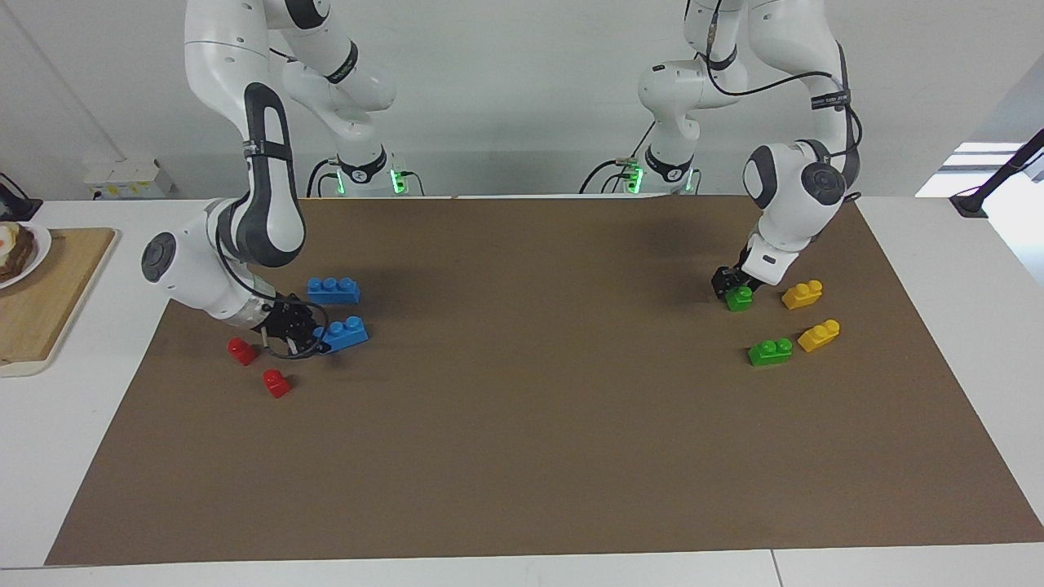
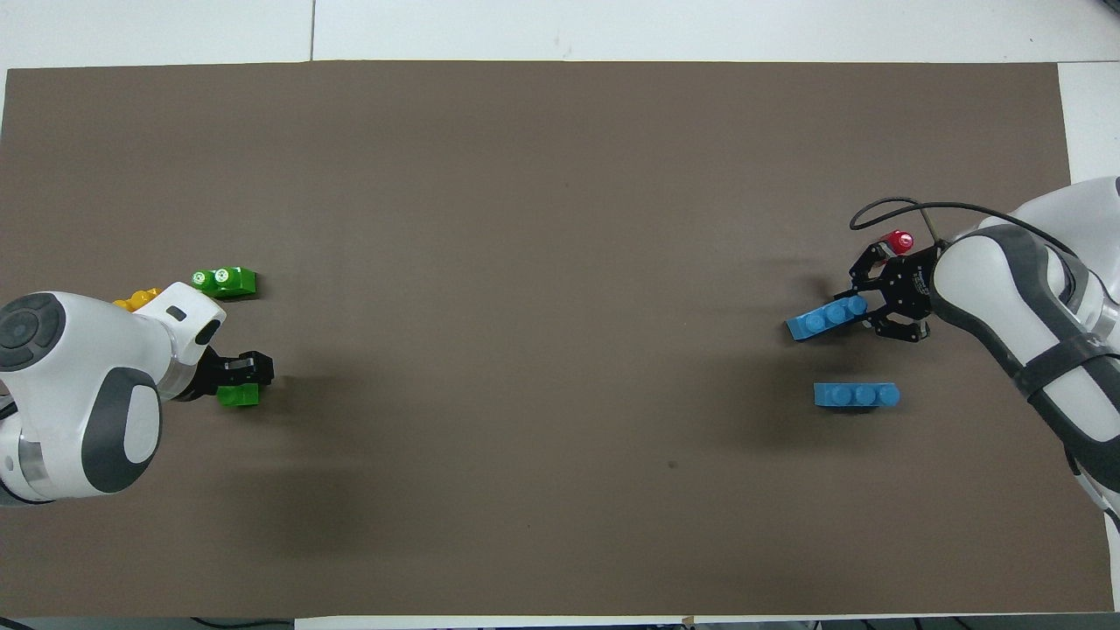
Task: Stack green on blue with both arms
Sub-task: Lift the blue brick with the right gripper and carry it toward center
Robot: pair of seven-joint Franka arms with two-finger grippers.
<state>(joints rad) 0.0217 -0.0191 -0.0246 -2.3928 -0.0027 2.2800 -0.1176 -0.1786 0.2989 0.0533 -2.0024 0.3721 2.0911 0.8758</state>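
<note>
My right claw grips a blue brick mid-left; my left claw straddles a green brick, grip uncertain.

The big mat on the table is plain brown, and the table is white. Two bricks are bright blue. Two small bricks are red. Two bricks are bright green, and two bricks are yellow. The robot arms are white with dark grey patches and black cables. Little green lights glow at their bases. The cutting board is light wood.
</note>
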